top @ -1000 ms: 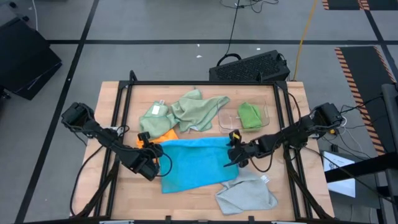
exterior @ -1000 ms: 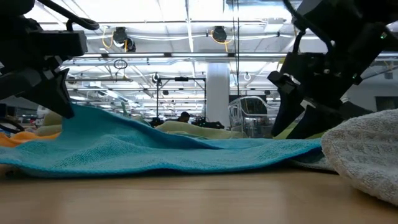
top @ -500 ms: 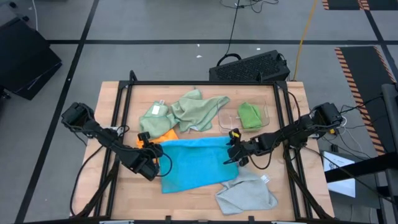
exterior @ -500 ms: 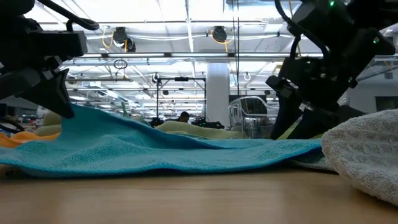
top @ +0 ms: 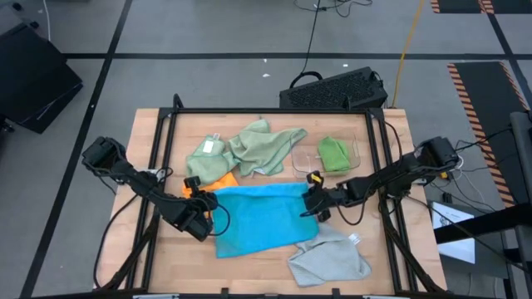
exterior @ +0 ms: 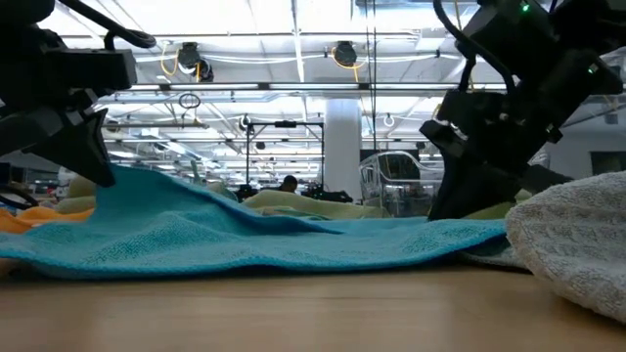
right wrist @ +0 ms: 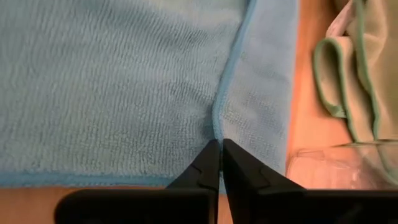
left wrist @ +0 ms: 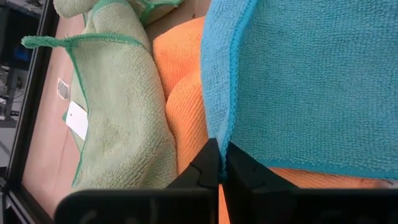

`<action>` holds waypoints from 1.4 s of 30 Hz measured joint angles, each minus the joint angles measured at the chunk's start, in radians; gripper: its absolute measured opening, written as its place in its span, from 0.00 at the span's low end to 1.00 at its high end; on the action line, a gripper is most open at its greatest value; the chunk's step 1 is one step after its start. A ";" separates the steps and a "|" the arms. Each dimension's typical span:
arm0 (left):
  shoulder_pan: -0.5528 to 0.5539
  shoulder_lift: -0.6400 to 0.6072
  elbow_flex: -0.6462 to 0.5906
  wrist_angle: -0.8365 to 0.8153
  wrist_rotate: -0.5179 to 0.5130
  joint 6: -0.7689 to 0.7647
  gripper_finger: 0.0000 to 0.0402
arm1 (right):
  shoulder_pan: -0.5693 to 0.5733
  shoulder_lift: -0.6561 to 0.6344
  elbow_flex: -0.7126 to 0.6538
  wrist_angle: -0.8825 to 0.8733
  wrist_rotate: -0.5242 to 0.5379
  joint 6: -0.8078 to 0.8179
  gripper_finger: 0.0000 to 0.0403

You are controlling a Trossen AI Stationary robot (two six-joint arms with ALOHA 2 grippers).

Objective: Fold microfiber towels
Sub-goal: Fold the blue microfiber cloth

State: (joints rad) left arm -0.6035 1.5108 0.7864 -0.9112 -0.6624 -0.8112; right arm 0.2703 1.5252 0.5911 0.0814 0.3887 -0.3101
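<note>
Wrist views: both tools (left wrist: 222,163) (right wrist: 219,163) pinch blue towel (top: 262,218).

Wooden surface (top: 274,264), black frame, clear tray, black case on grey floor.

Light wood-grain surface boxed by a black metal frame (top: 266,110). Clear shallow plastic tray (top: 356,152) near the far right corner, inside the frame. Black case (top: 334,90) lying tilted on the grey floor (top: 208,29), just beyond the far edge, with cables trailing off. Yellow-black hazard tape (top: 478,93) at right. Ceiling lights (exterior: 264,44) and beams in the hall behind.
</note>
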 joint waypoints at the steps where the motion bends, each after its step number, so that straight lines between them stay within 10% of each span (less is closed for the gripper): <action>1: 0.000 0.000 0.000 0.000 0.000 -0.001 0.03 | 0.000 -0.004 0.000 0.007 -0.001 0.006 0.01; 20: -0.079 -0.087 0.109 0.006 -0.005 -0.030 0.01 | 0.019 -0.253 0.000 -0.109 -0.183 0.262 0.01; 42: -0.260 -0.075 0.128 0.416 0.082 -0.065 0.02 | 0.175 -0.292 0.000 -0.150 -0.316 0.693 0.01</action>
State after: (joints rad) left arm -0.8633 1.4355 0.9146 -0.4953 -0.5808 -0.8762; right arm 0.4455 1.2337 0.5911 -0.0689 0.0731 0.3827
